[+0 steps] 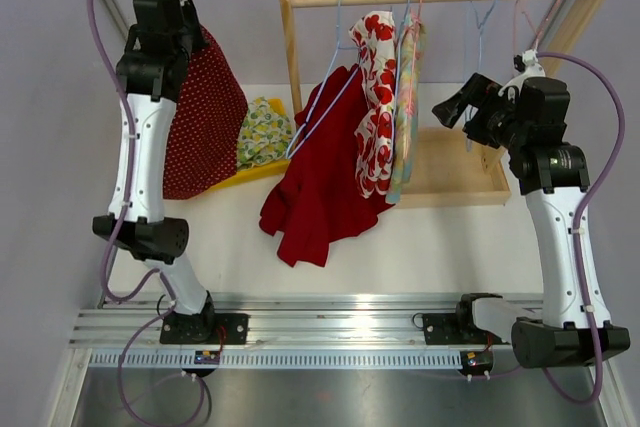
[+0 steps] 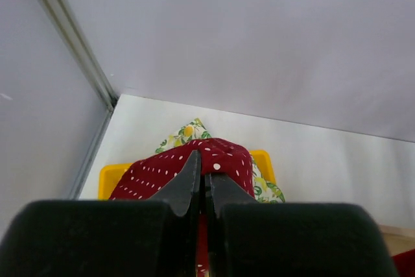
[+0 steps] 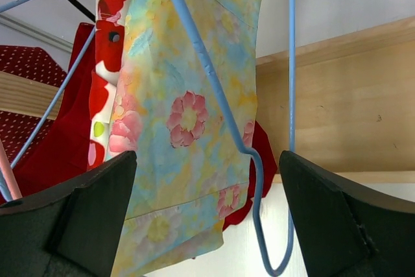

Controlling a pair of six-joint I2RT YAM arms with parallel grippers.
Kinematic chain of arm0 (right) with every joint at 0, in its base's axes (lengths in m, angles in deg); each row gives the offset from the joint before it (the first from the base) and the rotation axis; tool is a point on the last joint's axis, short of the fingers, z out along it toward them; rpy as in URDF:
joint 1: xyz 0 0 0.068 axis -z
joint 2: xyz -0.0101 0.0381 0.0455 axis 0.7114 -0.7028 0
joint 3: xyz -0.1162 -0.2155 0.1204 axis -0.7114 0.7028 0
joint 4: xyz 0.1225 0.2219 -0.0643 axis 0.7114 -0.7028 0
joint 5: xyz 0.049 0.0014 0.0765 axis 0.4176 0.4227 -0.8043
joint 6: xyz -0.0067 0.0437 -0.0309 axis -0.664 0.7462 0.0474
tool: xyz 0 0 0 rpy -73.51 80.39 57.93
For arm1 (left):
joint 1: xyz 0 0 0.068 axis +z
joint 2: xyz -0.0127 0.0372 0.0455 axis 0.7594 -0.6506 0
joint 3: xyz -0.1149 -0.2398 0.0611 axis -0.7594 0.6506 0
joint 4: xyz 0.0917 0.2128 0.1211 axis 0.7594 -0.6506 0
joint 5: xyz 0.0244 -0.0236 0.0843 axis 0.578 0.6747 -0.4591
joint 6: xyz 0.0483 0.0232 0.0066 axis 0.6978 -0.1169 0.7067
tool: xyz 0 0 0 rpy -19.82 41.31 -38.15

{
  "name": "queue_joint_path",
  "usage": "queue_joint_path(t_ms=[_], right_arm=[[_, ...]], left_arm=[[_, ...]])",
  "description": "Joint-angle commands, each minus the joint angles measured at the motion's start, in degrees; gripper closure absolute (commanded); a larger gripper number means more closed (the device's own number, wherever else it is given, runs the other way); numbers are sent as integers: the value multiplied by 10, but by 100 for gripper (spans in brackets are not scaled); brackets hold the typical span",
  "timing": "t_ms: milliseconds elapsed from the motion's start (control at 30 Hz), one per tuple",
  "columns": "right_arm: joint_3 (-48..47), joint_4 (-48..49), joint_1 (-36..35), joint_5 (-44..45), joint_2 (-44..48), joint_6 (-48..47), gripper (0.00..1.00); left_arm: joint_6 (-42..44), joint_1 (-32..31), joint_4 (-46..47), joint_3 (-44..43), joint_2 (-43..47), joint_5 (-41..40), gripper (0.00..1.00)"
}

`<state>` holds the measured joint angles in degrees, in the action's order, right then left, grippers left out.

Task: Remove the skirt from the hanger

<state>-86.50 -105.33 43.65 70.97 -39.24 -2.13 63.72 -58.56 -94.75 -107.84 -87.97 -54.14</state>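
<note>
The left tool (image 2: 203,173) is pinched shut on the top of a red, white-dotted skirt (image 1: 205,122). The skirt hangs above a yellow tray (image 2: 113,174) on the worktop's left, with no hanger visible in it. The right tool (image 1: 452,105), fingers wide apart, faces a blue hanger (image 3: 214,102) on the rack. Likely risks: the skirt, released off-centre, spills over the tray edge, or the right tool snags that hanger.

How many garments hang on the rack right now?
3: plain red garment at the left, white red-flowered garment in the middle, pastel floral garment rightmost. More may be hidden.
</note>
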Motion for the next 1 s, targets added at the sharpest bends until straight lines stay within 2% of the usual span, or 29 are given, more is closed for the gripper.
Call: queue_joint_path(t_ms=[0,67,133,200,367,500,533,567,600,667,700,733,767,800,833,900,967], right_arm=[[1,9,0,9,19,-20,1],[2,7,0,11,26,-19,0],[3,8,0,4,33,-13,1],[5,9,0,-1,44,-6,0],[8,13,0,-13,114,23,1],[15,67,0,-83,173,63,1],[18,82,0,-101,178,64,0],[16,102,0,-117,180,67,1],[9,104,0,-145,172,68,1],[-27,87,1,-166,152,62,0],[-39,82,1,-169,133,57,0],[-52,79,0,-171,125,54,1],[-73,81,1,-176,116,51,1],[-83,83,0,-179,96,51,1],[-95,85,0,-183,86,52,1],[-124,99,1,-195,64,58,1],[-151,105,-1,-192,32,60,5]], left_arm=[[-32,9,97,44,-23,86,100],[-43,6,129,111,-6,91,100],[-51,7,206,244,17,77,100],[-58,13,246,318,9,64,100],[-64,26,221,313,-85,45,100],[-78,47,154,223,-164,54,98],[-87,53,133,198,-181,59,44],[-108,58,68,125,-199,54,2],[-115,65,32,90,-237,38,1],[-136,65,-43,34,-246,5,1],[-140,61,-42,59,-208,-23,1],[-143,59,-26,98,-169,-31,1],[-144,57,30,145,-130,-35,1],[-145,55,59,255,-88,-32,1],[-147,54,87,301,2,-24,1],[-150,48,140,409,78,-11,1],[-151,45,147,457,165,15,1]])
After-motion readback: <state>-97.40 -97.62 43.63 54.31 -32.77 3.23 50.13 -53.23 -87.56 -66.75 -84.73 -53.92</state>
